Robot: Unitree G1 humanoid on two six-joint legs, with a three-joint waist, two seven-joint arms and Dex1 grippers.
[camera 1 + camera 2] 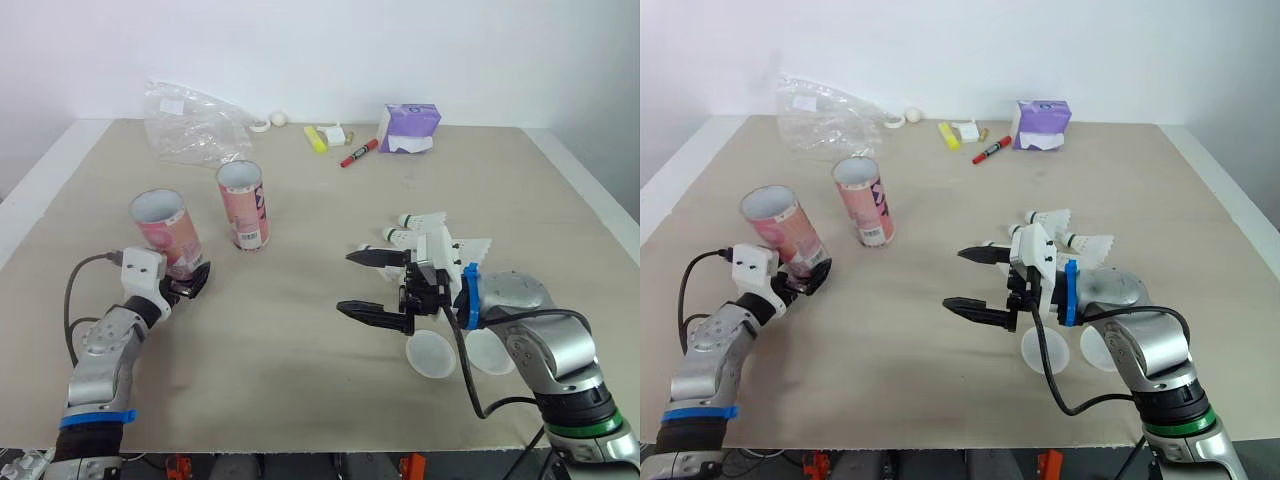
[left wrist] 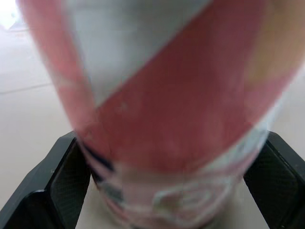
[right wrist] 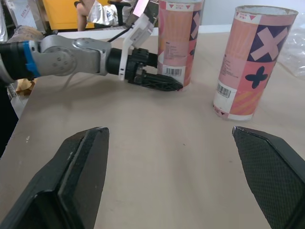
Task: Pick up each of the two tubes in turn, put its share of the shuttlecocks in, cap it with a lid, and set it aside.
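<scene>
Two pink patterned tubes stand open-topped on the table's left. My left gripper (image 1: pixel 190 283) is shut on the base of the nearer tube (image 1: pixel 165 232); in the left wrist view the tube (image 2: pixel 162 109) sits between the two pads (image 2: pixel 71 183). The second tube (image 1: pixel 242 205) stands free a little further back and to the right. My right gripper (image 1: pixel 345 282) hovers open over mid-table, holding nothing and pointing towards the tubes. Behind its wrist lie several white shuttlecocks (image 1: pixel 425 222). Two white lids (image 1: pixel 432 355) lie flat under the right forearm.
A crumpled clear plastic bag (image 1: pixel 195 125) lies at the back left. Along the far edge are a purple tissue pack (image 1: pixel 408 128), a red marker (image 1: pixel 358 153), a yellow highlighter (image 1: pixel 315 138) and a small white ball (image 1: pixel 279 118). Bare tabletop (image 1: pixel 290 330) separates the grippers.
</scene>
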